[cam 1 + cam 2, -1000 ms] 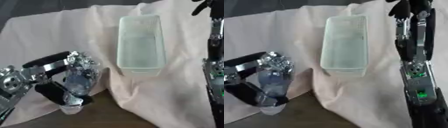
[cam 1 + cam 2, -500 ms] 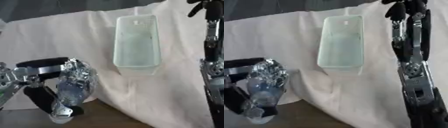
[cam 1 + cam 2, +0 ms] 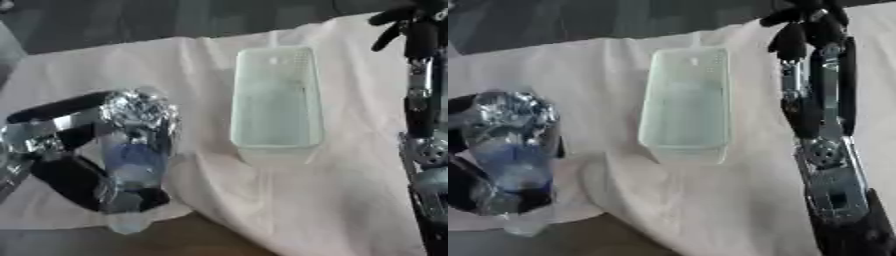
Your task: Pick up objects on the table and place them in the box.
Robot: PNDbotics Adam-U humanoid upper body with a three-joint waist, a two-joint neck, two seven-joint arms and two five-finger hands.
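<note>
Midway: left robot hand (image 3: 66, 165) curled round clear plastic bottle (image 3: 133, 150), lifted left of the box (image 3: 276, 100), still empty; right robot hand (image 3: 802, 25) idle, fingers curled, holding nothing

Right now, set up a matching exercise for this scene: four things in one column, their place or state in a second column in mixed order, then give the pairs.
Things:
1. plastic bottle
2. box
3. right hand
4. cloth

Places or states:
A. spread over the table, under the box
B. raised at the far right, holding nothing
C. gripped in the left hand, near left
D. standing empty in the middle of the cloth

Pairs: 1-C, 2-D, 3-B, 4-A
</note>
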